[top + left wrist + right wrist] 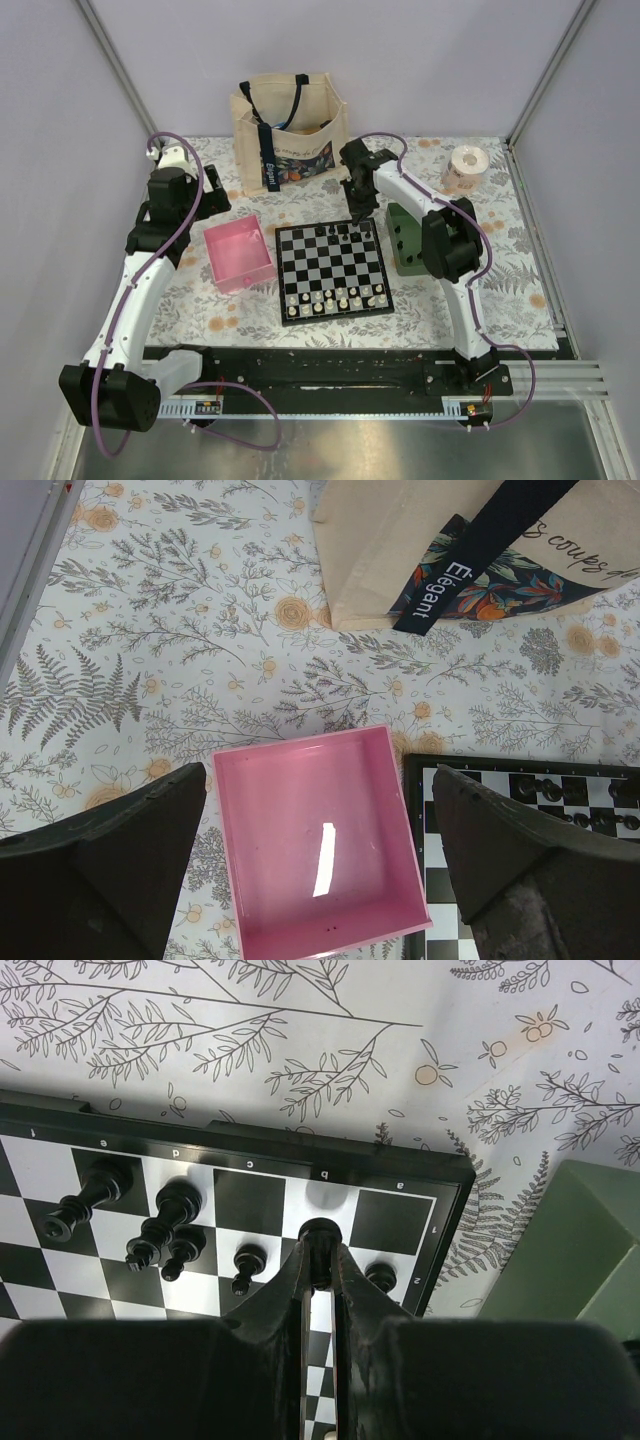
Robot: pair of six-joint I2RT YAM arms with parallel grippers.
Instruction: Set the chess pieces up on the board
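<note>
The chequered board (338, 315) lies at the table's middle. Several black chess pieces (338, 232) stand along its far rows, and white ones (335, 297) line its near rows. My right gripper (357, 215) hangs over the board's far right corner. In the right wrist view the right gripper (320, 1250) is shut on a small black piece (320, 1232), held just above a white square by the border (250, 1145). Other black pieces (172, 1215) stand to its left, and a pawn (380, 1277) to its right. My left gripper (320, 780) is open and holds nothing, high over the pink tray (300, 748).
A pink tray (238, 228) sits left of the board and a green tray (405, 240) right of it. A canvas tote bag (290, 135) stands at the back. A roll of tape (465, 168) lies at the back right. A flowered cloth covers the table.
</note>
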